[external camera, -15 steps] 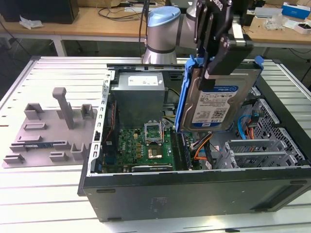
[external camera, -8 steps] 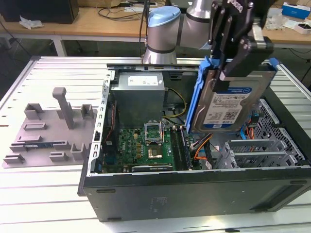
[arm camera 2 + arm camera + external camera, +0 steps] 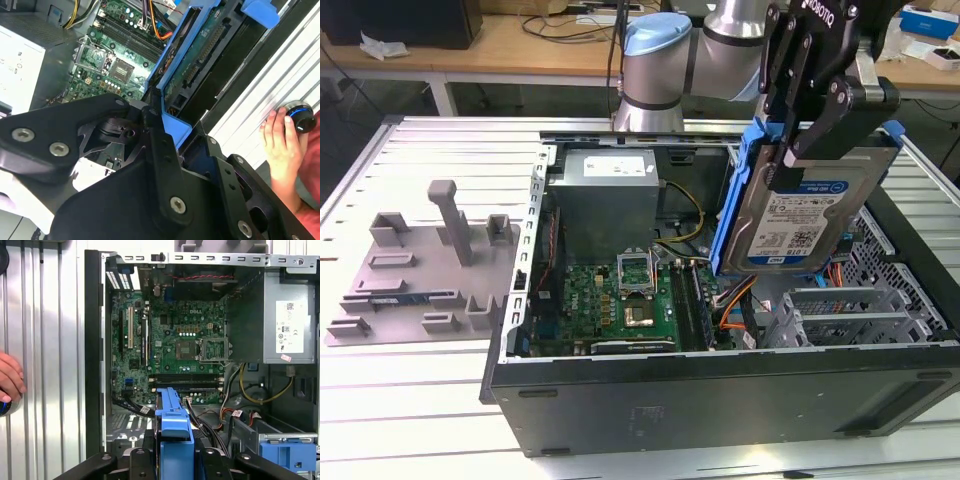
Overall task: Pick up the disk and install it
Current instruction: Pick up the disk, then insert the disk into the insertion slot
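Toward the exterior view's left of the case [image 3: 700,405]: one grey fixture plate [image 3: 410,270] on the surface [image 3: 420,420]. Inside the open case are one power supply [image 3: 605,190] and one motherboard [image 3: 620,300]. Over the case's end toward the exterior view's right, one disk [image 3: 800,215] hangs directly below the one gripper [image 3: 815,130], which is clamped on its upper edge. The disk's long axis is steep and slightly tilted, its lower edge above the drive cage [image 3: 850,310], not yet seated. One hand [image 3: 280,145] sits outside the case at a knob [image 3: 300,117].

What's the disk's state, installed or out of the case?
Out: the disk hangs on edge in the gripper, above the open computer case.
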